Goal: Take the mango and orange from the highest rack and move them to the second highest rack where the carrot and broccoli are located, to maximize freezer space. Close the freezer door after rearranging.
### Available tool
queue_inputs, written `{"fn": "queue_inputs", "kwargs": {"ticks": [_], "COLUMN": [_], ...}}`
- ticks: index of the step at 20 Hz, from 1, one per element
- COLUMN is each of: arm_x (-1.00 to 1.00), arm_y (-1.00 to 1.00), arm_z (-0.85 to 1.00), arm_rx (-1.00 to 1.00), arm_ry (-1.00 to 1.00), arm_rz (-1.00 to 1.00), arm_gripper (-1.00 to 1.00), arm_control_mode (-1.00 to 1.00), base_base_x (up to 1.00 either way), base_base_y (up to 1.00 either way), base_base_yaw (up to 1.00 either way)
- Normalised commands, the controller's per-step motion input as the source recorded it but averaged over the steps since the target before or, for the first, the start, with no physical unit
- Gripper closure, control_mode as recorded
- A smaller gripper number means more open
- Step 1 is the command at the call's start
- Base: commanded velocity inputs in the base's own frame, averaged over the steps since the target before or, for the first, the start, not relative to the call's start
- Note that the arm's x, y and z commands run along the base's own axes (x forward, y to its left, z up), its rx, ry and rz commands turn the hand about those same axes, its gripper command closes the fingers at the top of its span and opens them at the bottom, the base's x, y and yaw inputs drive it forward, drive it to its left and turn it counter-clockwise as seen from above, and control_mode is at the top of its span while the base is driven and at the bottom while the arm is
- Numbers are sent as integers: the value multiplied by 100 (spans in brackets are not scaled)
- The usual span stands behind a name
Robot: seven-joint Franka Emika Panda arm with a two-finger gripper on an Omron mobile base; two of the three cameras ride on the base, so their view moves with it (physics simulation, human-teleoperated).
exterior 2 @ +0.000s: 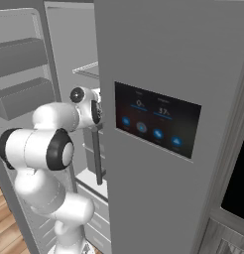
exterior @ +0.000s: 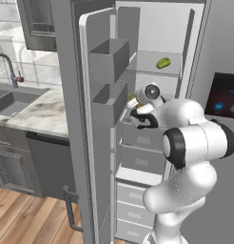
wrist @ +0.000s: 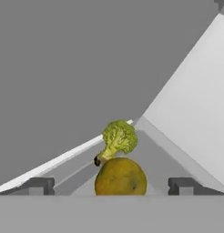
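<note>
Grey freezer interior [exterior: 152, 28], door [exterior: 97, 119] swung open to the left with two grey box bins on its inner face; marble counter [exterior: 40, 112] and sink lie beyond it.

Highest rack [exterior: 159, 71]: one small green oval fruit, the mango [exterior: 163, 63], sits near the rack's right end, close to the front edge. It is well apart from the gripper.

Second highest rack: the white arm's gripper [wrist: 112, 186] is reached in at this level. In the hand view a round, dull orange-yellow fruit with a mottled skin, the orange [wrist: 120, 177], sits between the two dark finger tips [wrist: 38, 185]. Jaws stand wide, with gaps either side of the fruit; no contact is visible, so nothing looks gripped. A green broccoli floret with a pale stalk [wrist: 117, 139] stands just behind the orange, near the back corner of the rack. Carrot not made out.

Handling judgement:
- Orange: firm, round, moderately light, liable to roll on the rack. Take it across its widest middle, pads on opposite sides.
- Mango: oval, smooth skin, likely slippery and a bit heavier. Grip across the short axis at mid-length, moderate squeeze to avoid bruising.
- Broccoli is brittle; keep the fingers off it when withdrawing.

Mango move and door closing both appear outstanding.
</note>
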Motion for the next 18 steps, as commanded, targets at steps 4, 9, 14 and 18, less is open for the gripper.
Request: {"fn": "queue_inputs", "kwargs": {"ticks": [4, 9, 14, 18], "arm_x": [-46, -54, -57, -60], "arm_y": [26, 3, -5, -1], "arm_z": [36, 44, 55, 59], "arm_rx": [33, 46, 20, 11], "arm_ry": [0, 0, 0, 2], "arm_rz": [-10, -27, -36, -31], "arm_gripper": [-100, -100, -100, -100], "arm_control_mode": [-100, -100, -100, -100], "base_base_x": [0, 0, 0, 0], "base_base_y": [0, 0, 0, 0], "base_base_yaw": [0, 0, 0, 0]}}
